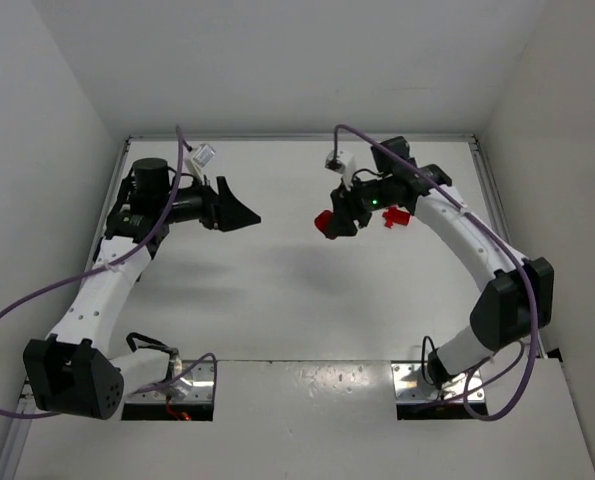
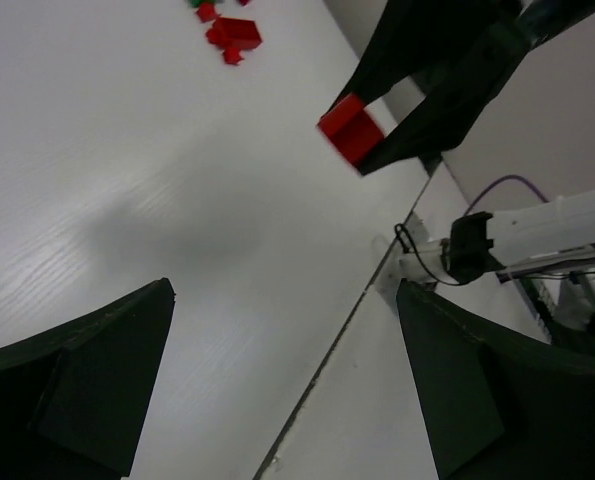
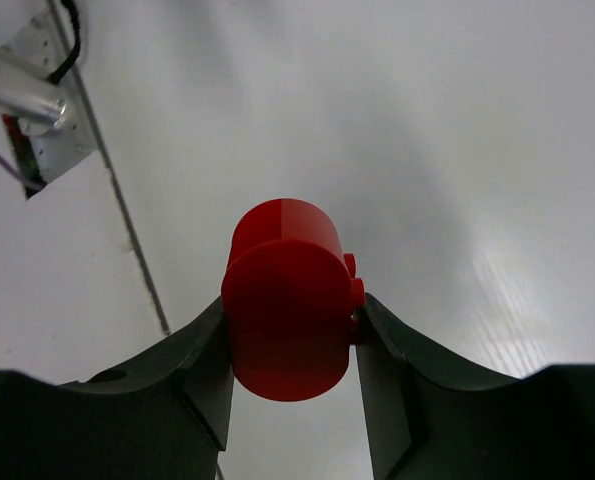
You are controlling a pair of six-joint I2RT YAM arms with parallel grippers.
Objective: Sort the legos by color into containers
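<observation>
From above, a white surface (image 1: 277, 290) sits boxed in by plain white walls (image 1: 277, 60). The left pincer (image 1: 242, 205) gapes wide above it, holding nothing. The right pincer (image 1: 329, 225) grips a red lego (image 1: 323, 221) off the surface, and loose red legos (image 1: 394, 216) peek out beside that arm.

In the left wrist view, the loose red legos lie on the surface, well apart from the held one.

In the right wrist view, the red lego sits squeezed between both fingers.
</observation>
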